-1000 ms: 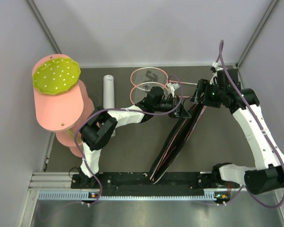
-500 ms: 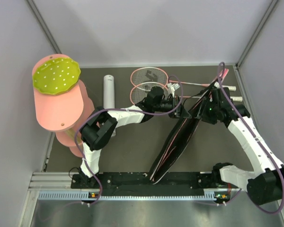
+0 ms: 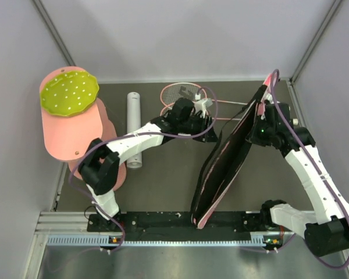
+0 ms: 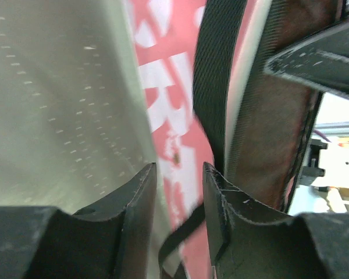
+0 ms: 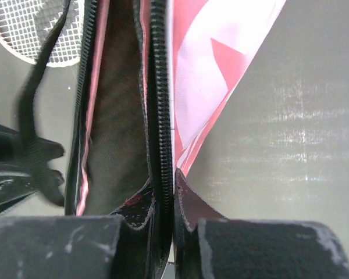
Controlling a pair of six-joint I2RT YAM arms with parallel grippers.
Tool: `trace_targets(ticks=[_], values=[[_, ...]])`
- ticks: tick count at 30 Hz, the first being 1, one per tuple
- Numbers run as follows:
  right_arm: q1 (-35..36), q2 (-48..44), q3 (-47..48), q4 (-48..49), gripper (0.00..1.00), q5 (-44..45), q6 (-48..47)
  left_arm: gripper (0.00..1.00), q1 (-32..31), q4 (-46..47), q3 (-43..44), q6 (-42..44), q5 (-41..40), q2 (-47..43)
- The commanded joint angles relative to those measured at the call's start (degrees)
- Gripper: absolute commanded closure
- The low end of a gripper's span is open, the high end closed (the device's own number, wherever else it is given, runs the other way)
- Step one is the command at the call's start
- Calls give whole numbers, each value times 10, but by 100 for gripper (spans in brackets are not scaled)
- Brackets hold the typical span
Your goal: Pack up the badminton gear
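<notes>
Handoff just happened: the right claw [image 5: 173,174] snapped tight onto the zipper edge of the SPORT bag [image 3: 228,160] and now props it up mid-tabletop, mouth gaping. The left claw [image 4: 179,174] let go and backed off toward the rackets [image 3: 175,93] by the far wall, half spread and empty. Decent room there, but the right wall looks tight.

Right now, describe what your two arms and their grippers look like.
Both the left arm and right arm have white links between black joints, each trailed by a purple cable. The left gripper and right gripper end in matte black, wedge-shaped fingers.
</notes>
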Motion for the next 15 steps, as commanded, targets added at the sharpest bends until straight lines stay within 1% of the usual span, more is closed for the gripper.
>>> trace_targets(ticks=[1, 3, 6, 8, 9, 10, 12, 13, 14, 15], values=[[4, -13, 48, 12, 100, -4, -34, 56, 14, -126, 19, 136, -99, -82], [4, -10, 52, 14, 100, -6, -40, 55, 14, -152, 23, 148, -119, -107], [4, -7, 53, 18, 100, -27, -47, 52, 14, -165, 35, 149, -112, -133], [5, -7, 54, 20, 100, -38, -46, 51, 10, -146, 44, 141, -84, -144], [4, -8, 54, 21, 100, -42, -44, 51, 7, -135, 45, 130, -47, -146], [4, -8, 54, 23, 100, -45, -42, 50, -7, -122, 52, 126, -27, -144], [4, -9, 54, 29, 100, -62, -36, 44, -30, -89, 58, 122, -10, -140], [4, -9, 54, 31, 100, -67, -35, 41, -54, -86, 70, 126, -18, -129], [4, -9, 54, 35, 100, -79, -32, 37, -66, -86, 77, 132, -32, -123], [4, -10, 53, 38, 100, -86, -27, 32, -86, -93, 82, 146, -75, -117]])
